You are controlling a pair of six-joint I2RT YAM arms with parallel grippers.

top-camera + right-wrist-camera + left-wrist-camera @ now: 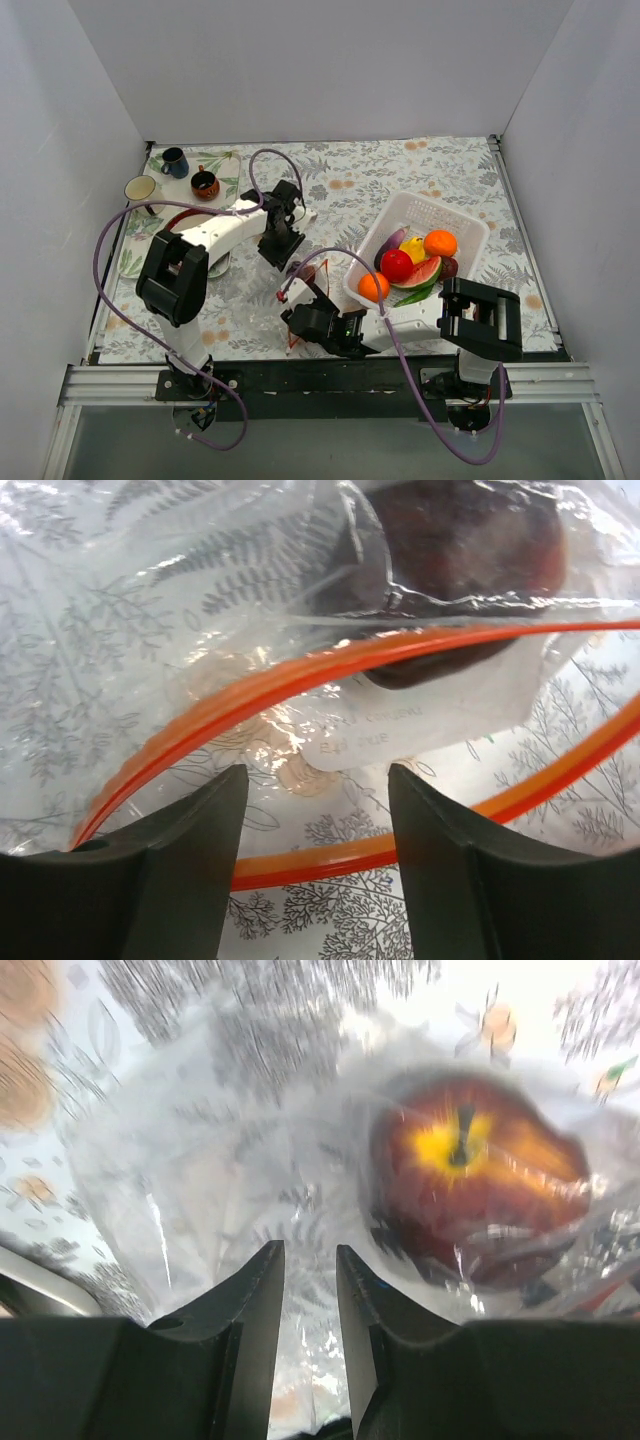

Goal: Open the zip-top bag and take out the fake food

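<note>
The zip-top bag [297, 300] lies on the table between my two grippers, with its orange zip strip [300, 675] spread into an open oval. A red and yellow apple [470, 1190] sits inside the bag [200, 1180], and it shows dark red in the right wrist view [460, 540]. My left gripper [284, 262] is at the bag's far end. Its jaws [310, 1250] stand a narrow gap apart with crinkled plastic between them. My right gripper [295, 318] is open at the bag's mouth [317, 770], and the lower zip strip runs between its fingers.
A white mesh basket [420, 205] at the right holds several fake fruits, among them an orange [440, 242], a red piece [396, 264] and a watermelon slice [422, 272]. A blue mug [175, 162], a brown mug [204, 183] and a cream mug [141, 188] stand at the back left.
</note>
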